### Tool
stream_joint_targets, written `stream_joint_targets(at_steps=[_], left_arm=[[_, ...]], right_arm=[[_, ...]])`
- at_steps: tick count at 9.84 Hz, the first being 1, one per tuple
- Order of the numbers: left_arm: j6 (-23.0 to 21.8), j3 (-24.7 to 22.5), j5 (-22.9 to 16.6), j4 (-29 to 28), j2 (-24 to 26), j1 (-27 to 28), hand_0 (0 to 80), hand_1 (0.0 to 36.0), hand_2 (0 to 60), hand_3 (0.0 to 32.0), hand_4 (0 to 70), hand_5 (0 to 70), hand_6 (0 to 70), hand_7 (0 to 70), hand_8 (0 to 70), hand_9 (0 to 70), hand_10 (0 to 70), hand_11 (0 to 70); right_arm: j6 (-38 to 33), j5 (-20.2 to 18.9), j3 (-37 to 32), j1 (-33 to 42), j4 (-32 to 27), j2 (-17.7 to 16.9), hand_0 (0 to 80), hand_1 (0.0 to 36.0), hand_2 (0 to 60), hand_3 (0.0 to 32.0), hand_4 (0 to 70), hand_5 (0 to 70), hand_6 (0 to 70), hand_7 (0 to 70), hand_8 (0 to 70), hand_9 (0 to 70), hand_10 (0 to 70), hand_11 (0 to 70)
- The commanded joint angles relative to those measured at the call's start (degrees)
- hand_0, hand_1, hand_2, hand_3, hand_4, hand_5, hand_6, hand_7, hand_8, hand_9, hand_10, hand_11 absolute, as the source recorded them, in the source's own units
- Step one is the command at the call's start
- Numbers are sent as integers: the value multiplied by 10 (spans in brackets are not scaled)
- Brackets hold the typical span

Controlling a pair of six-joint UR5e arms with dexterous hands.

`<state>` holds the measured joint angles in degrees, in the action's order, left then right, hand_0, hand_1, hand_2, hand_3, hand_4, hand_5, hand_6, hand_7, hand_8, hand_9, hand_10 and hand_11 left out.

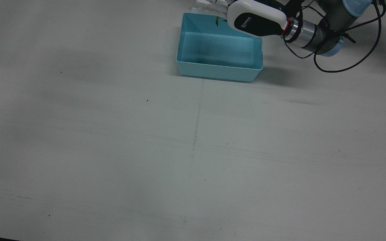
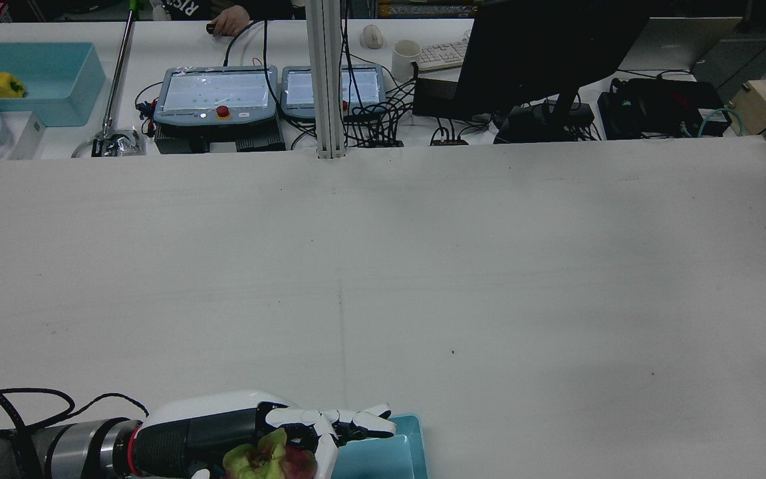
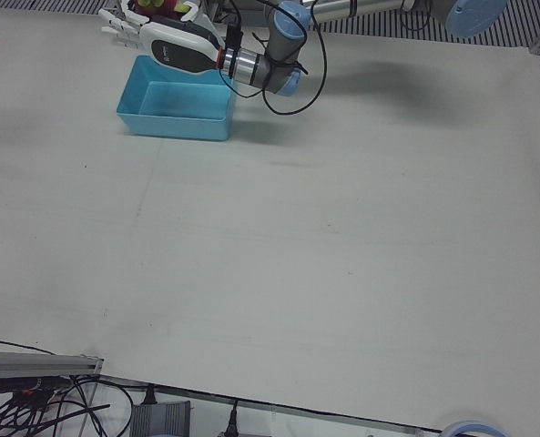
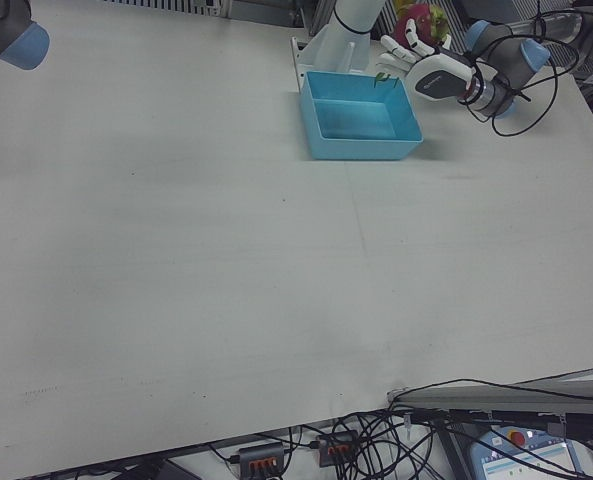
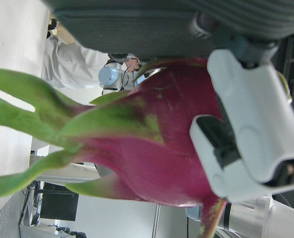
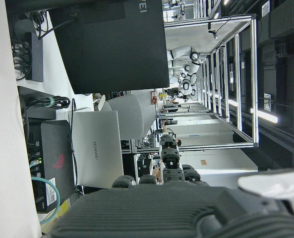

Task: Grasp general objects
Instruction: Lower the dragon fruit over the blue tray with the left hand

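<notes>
Rear view: my left hand cradles the dragon fruit, fingers stretched over the blue bin. Left hand view: a finger presses the fruit, green leaf tips toward view left. Front view: fruit mostly hidden behind my hand. My right hand is open and empty.

left hand: palm sideways, fingers curled, grasping | right hand: palm and outstretched fingers visible

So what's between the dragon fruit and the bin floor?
Nothing. The left hand holds the dragon fruit over the empty teal bin, per the right-front view.
</notes>
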<state>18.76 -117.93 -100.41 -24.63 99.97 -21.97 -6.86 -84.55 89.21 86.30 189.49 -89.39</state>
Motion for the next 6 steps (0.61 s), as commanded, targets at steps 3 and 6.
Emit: stream_joint_targets(at_steps=[3, 6], left_arm=[[3, 4, 7, -2, -8, 0, 74, 0, 0, 0, 183, 700, 31, 148, 0, 15, 0, 0], [2, 2, 7, 3, -8, 0, 0, 0, 0, 0, 103, 700, 35, 152, 0, 16, 0, 0]], right_arm=[[0, 0, 0, 0, 0, 0, 0, 0, 0, 0, 0, 0, 0, 0, 0, 0, 0, 0], [0, 0, 0, 0, 0, 0, 0, 0, 0, 0, 0, 0, 0, 0, 0, 0, 0, 0]])
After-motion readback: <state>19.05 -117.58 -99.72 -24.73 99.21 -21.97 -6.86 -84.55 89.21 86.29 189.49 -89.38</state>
